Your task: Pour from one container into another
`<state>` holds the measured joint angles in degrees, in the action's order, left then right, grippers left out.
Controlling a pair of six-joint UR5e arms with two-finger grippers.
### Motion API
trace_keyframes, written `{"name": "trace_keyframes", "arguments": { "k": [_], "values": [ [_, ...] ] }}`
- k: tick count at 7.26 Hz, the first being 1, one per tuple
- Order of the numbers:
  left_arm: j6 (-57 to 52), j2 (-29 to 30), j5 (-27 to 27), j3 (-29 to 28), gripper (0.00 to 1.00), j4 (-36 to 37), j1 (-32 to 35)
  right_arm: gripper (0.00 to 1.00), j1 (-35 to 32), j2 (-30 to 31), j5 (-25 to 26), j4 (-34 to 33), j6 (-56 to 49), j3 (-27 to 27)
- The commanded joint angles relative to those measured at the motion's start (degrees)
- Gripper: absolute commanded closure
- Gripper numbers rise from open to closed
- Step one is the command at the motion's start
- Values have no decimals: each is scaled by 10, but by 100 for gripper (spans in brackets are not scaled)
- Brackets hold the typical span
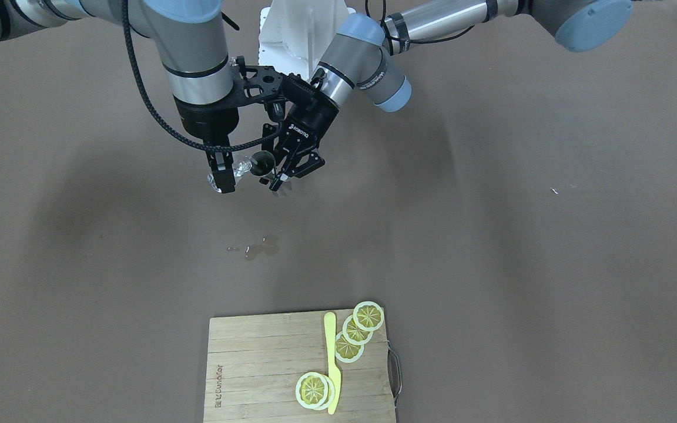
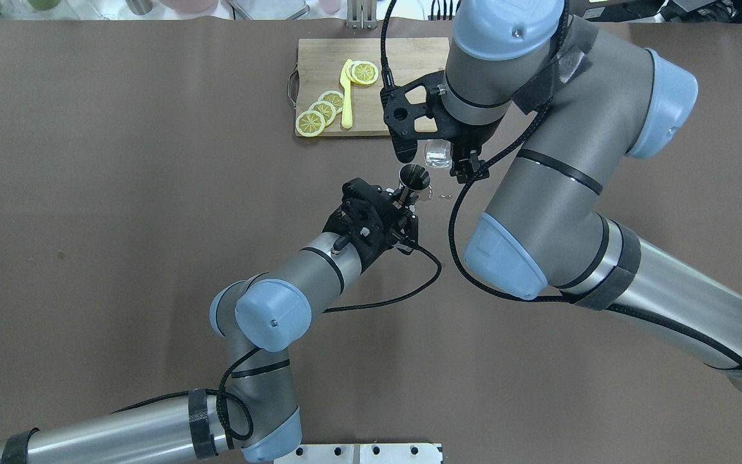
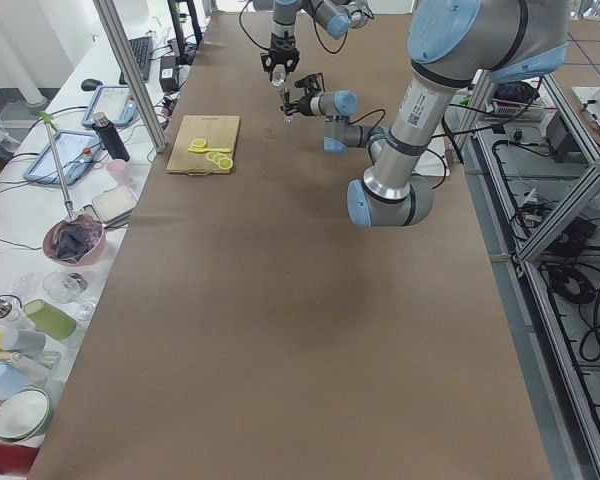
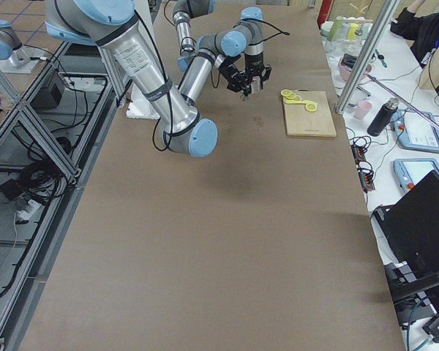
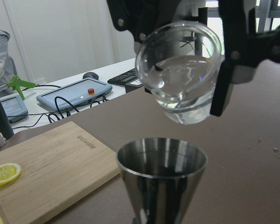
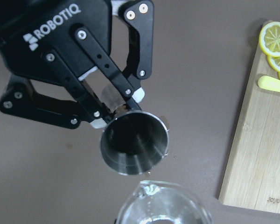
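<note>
Well, near the bamboo cutting board (image 1: pixel 256 358), I see my right gripper (image 2: pixel 436 158) clamped on a water glass (image 5: pixel 179 79), tipped just above the steel jigger (image 5: pixel 161 172), which my left gripper (image 6: pixel 115 111) pinches low.

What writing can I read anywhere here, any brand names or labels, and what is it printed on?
"ROBOTIQ": white letters on the black body of the left tool, which grips the metal cup.
Engraved mark on the wooden cutting board: too blurred to read.
No lettering shows on the glass in the right tool.
</note>
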<state>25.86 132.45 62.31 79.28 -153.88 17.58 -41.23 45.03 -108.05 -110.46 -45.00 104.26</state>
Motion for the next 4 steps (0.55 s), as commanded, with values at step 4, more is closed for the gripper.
{"name": "trace_keyframes", "arguments": {
  "k": [4],
  "values": [
    [1,0,0,0,100,-1,1,100,0,-35,46,-72,-68,-23]
  ]
}}
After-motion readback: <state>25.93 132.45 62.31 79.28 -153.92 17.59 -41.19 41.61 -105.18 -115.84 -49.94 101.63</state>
